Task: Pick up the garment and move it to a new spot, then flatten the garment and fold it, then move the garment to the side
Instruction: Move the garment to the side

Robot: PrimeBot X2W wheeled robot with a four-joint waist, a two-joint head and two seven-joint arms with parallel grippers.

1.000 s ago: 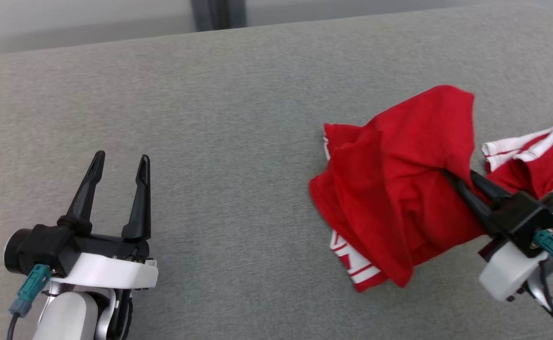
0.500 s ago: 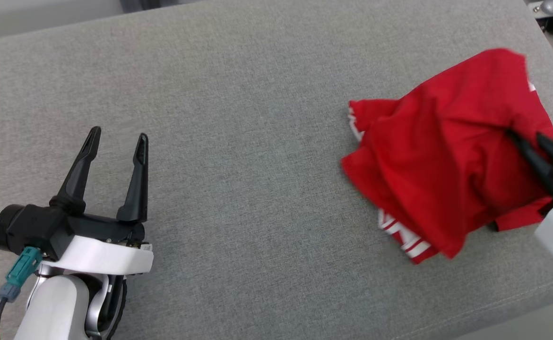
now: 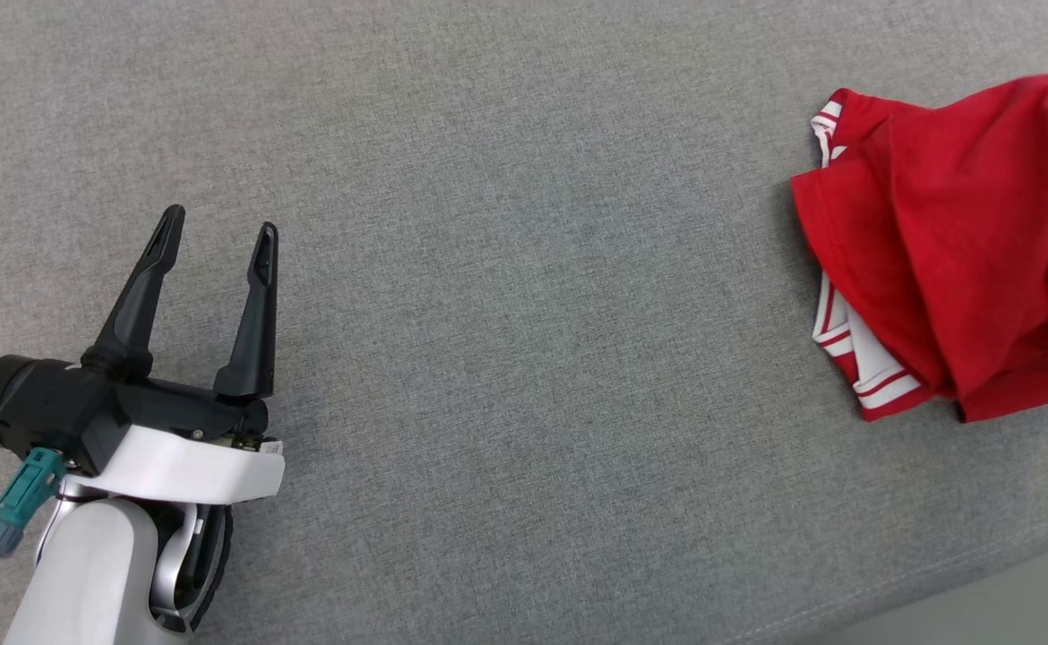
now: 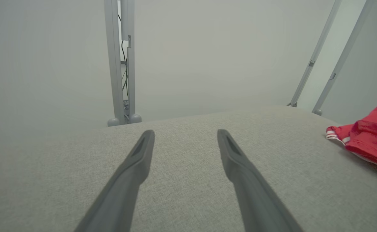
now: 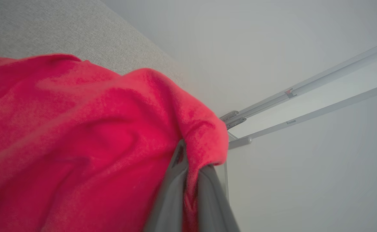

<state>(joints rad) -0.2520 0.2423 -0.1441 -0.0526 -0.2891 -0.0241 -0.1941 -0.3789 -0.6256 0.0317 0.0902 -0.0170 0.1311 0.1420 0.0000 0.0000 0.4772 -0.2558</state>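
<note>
Garment [image 3: 963, 242] red, with white-striped trim at the hem. Bench [image 3: 524, 269] plain grey woven fabric. Left gripper [image 3: 218, 224] black, white wrist shell [image 3: 175, 466], teal plug [image 3: 22, 495]. Wall [image 4: 207, 48] pale grey.

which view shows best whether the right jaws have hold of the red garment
The right wrist view: the right gripper has its jaws nearly together with a fold of the red garment pinched between them. The head view shows the bunched garment cut off at its right edge; the left wrist view shows a striped corner.
</note>
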